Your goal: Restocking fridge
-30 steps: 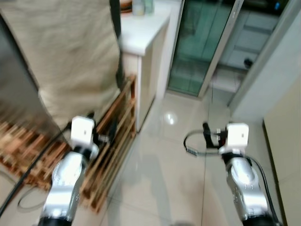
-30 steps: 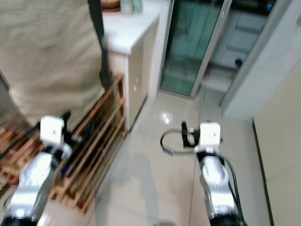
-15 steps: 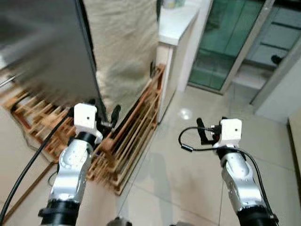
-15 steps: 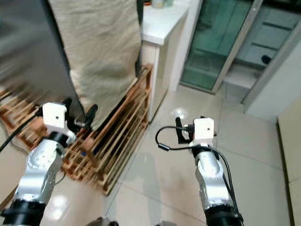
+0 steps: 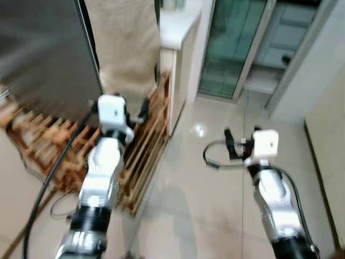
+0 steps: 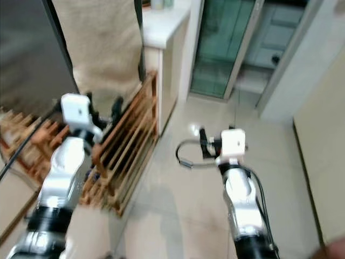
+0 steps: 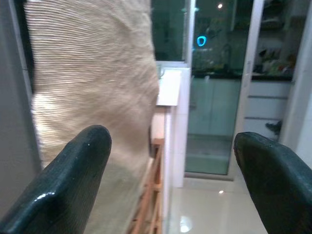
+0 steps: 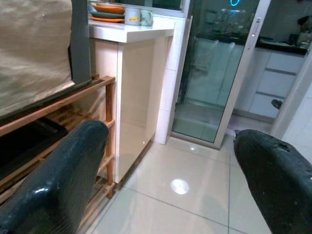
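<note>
- Your left gripper point(image 7: 170, 161) is raised over the wooden rack point(image 5: 145, 145); fingers spread wide apart, nothing between them.
- Your right gripper point(image 8: 170, 161) is held out over the tiled floor point(image 5: 199, 205); fingers likewise spread apart, empty.
- The fridge point(image 5: 43, 54) shows as a dark grey slab at your left, its lower edge above the rack's far left end. You cannot tell from these frames whether its door stands ajar.
- A beige cloth point(image 5: 125, 43) hangs just beside the fridge's right edge, draped down to the rack's top rail.
- The rack runs along the floor below the fridge and cloth, and its right end sits against the white counter point(image 8: 129, 34).
- On the counter's top, far corner: an orange dish point(image 8: 107, 8) and two cups point(image 8: 137, 17).
- Right of the counter, a glass sliding door point(image 5: 232, 48) leads to a further room.
- A black cable point(image 5: 51, 183) runs along your left arm, back toward you.
- Head views are blurred.
</note>
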Available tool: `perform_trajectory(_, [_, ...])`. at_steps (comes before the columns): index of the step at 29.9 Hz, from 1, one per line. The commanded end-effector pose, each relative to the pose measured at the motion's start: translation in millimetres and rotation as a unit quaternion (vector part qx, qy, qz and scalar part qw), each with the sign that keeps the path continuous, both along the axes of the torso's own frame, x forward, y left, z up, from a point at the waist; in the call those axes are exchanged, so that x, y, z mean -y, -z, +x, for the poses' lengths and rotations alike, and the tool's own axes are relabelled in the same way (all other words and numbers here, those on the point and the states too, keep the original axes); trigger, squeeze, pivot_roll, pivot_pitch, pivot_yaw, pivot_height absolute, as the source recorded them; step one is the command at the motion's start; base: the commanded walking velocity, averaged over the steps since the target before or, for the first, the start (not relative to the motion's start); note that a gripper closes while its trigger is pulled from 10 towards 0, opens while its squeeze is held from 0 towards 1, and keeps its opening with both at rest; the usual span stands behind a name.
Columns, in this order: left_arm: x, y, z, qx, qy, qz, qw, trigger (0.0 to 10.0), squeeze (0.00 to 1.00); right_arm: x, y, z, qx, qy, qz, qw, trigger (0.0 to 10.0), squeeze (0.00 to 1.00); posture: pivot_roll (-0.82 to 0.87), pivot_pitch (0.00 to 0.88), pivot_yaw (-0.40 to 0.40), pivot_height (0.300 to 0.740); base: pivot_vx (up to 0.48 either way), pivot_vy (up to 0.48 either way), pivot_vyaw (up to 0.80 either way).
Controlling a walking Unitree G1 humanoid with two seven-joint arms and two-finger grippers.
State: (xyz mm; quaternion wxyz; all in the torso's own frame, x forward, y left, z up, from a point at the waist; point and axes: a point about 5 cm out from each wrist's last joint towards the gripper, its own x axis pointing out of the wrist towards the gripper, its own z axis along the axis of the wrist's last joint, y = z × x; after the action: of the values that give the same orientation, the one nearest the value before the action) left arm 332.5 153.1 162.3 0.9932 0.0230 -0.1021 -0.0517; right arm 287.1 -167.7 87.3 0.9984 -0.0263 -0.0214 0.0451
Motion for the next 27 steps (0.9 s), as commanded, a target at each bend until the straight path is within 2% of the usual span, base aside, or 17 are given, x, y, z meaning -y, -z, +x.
perform_trajectory(1, [-7.3, 16, -12.6, -0.017, 0.012, 0.012, 1.000, 10.0, 0.00, 4.3, -12, -8.4, 0.026, 0.007, -0.008, 1.000, 10.0, 0.00, -0.17, 0.000, 0.010, 0.740, 0.000, 0.000, 0.00])
perform_trajectory(3, [-18.2, 29, -31.2, -0.017, 0.027, 0.021, 0.999, 10.0, 0.00, 6.5, -19, -24.6, 0.050, 0.007, -0.025, 0.998, 10.0, 0.00, -0.18, 0.000, 0.017, 0.740, 0.000, 0.000, 0.00])
perform_trajectory(4, [-30.0, 44, -47.0, -0.037, 0.028, 0.020, 0.999, 10.0, 0.00, 9.8, -21, -39.6, 0.056, 0.001, -0.043, 0.997, 10.0, 0.00, -0.18, 0.000, 0.016, 0.740, 0.000, 0.000, 0.00])
perform_trajectory(6, [-44.9, 62, -70.1, -0.066, 0.027, 0.018, 0.997, 10.0, 0.00, 14.2, -22, -58.8, 0.057, -0.006, -0.062, 0.996, 10.0, 0.00, -0.19, 0.000, 0.015, 0.740, 0.000, 0.000, 0.00])
perform_trajectory(7, [-44.9, 62, -70.1, -0.066, 0.027, 0.018, 0.997, 10.0, 0.00, 14.2, -22, -58.8, 0.057, -0.006, -0.062, 0.996, 10.0, 0.00, -0.19, 0.000, 0.015, 0.740, 0.000, 0.000, 0.00])
perform_trajectory(8, [-54.7, 77, -101.2, -0.091, 0.017, 0.024, 0.995, 10.0, 0.00, 26.2, -20, -73.6, 0.046, 0.013, -0.058, 0.997, 10.0, 0.00, -0.19, 0.000, 0.013, 0.740, 0.000, 0.000, 0.00])
perform_trajectory(10, [-54.2, 81, -119.2, -0.104, 0.005, 0.032, 0.994, 10.0, 0.00, 36.1, -19, -82.4, 0.041, 0.028, -0.057, 0.997, 10.0, 0.00, -0.20, 0.000, 0.006, 0.740, 0.000, 0.000, 0.00])
perform_trajectory(13, [-50.9, 79, -120.0, -0.105, -0.018, 0.027, 0.994, 10.0, 0.00, 37.1, -19, -83.2, 0.034, 0.032, -0.055, 0.997, 10.0, 0.00, -0.20, 0.000, 0.000, 0.740, 0.000, 0.000, 0.00])
perform_trajectory(17, [-52.7, 59, -103.7, -0.063, -0.045, -0.012, 0.997, 10.0, 0.00, 34.1, -22, -76.9, 0.032, 0.041, -0.036, 0.998, 10.0, 0.00, -0.19, 0.000, -0.004, 0.740, 0.000, 0.000, 0.00])
perform_trajectory(19, [-50.6, 32, -89.9, -0.023, -0.057, -0.059, 0.996, 10.0, 0.00, 25.9, -33, -71.2, 0.050, 0.035, -0.023, 0.998, 10.0, 0.00, -0.19, 0.000, -0.004, 0.740, 0.000, 0.000, 0.00])
perform_trajectory(20, [-46.3, 16, -83.4, 0.000, -0.053, -0.066, 0.996, 10.0, 0.00, 21.4, -40, -68.5, 0.062, 0.032, -0.017, 0.997, 10.0, 0.00, -0.18, 0.000, -0.006, 0.740, 0.341, 0.000, 0.00])
perform_trajectory(22, [-36.6, -4, -76.4, 0.027, -0.039, -0.067, 0.997, 10.0, 0.00, 15.1, -50, -65.2, 0.081, 0.021, -0.015, 0.996, 10.0, 0.00, -0.18, 0.000, -0.007, 0.740, 0.458, 0.000, 0.00])
perform_trajectory(27, [-25.7, -13, -70.4, 0.043, -0.033, -0.058, 0.997, 10.0, 0.00, 12.4, -56, -59.7, 0.088, 0.015, -0.014, 0.996, 10.0, 0.00, -0.18, 0.000, -0.010, 0.740, 0.472, 0.000, 0.00])
